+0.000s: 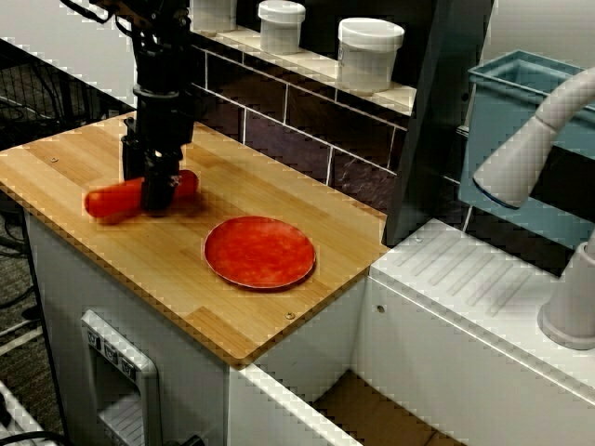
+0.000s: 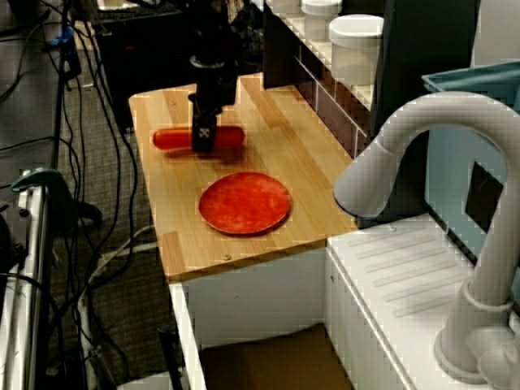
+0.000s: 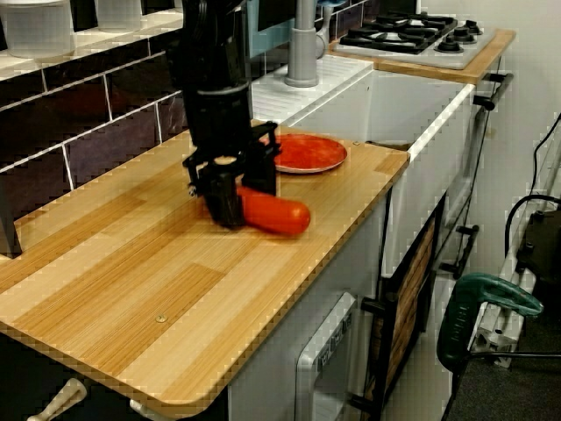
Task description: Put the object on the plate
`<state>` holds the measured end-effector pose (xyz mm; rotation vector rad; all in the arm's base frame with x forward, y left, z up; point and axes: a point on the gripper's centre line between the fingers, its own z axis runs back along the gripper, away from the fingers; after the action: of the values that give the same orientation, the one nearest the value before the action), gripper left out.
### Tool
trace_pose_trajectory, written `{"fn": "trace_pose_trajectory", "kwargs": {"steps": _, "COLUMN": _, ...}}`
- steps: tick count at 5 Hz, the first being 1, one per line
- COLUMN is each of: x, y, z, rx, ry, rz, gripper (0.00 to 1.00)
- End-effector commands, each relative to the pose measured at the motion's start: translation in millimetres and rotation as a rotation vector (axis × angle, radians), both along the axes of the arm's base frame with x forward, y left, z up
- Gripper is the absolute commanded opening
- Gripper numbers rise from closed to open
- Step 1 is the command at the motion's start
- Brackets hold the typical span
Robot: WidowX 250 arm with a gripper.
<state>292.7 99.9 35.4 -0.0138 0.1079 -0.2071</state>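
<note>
The object, a smooth red-orange cylinder, lies across the left part of the wooden counter, looking slightly blurred in the front view. My gripper comes straight down over its middle, with black fingers on both sides, shut on it. In the view from the sink end, the object sticks out on either side of the gripper. The low side view shows the object's rounded end poking out past the gripper. The plate, round and red-orange, sits bare a short way to the right, near the counter's front edge.
White jars stand on a tiled ledge behind the counter. A grey faucet and white drainboard lie beyond the plate, with a teal bin behind. A dark post rises at the counter's right end.
</note>
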Motion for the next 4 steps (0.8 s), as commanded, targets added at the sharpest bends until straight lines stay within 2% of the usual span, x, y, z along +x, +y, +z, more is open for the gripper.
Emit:
{"fn": "trace_pose_trajectory", "kwargs": {"steps": 1, "x": 12.6, "y": -18.0, "z": 57.0, "rx": 0.024, "ry": -0.131, "rz": -0.119, "gripper": 0.0}}
{"fn": "trace_pose_trajectory", "kwargs": {"steps": 2, "x": 15.1, "y": -36.9, "z": 55.0, "rx": 0.032, "ry": -0.149, "rz": -0.162, "gripper": 0.0}}
{"fn": "trace_pose_trajectory", "kwargs": {"steps": 4, "x": 18.1, "y": -75.1, "z": 39.4, "rx": 0.047, "ry": -0.133, "rz": -0.224, "gripper": 0.0}}
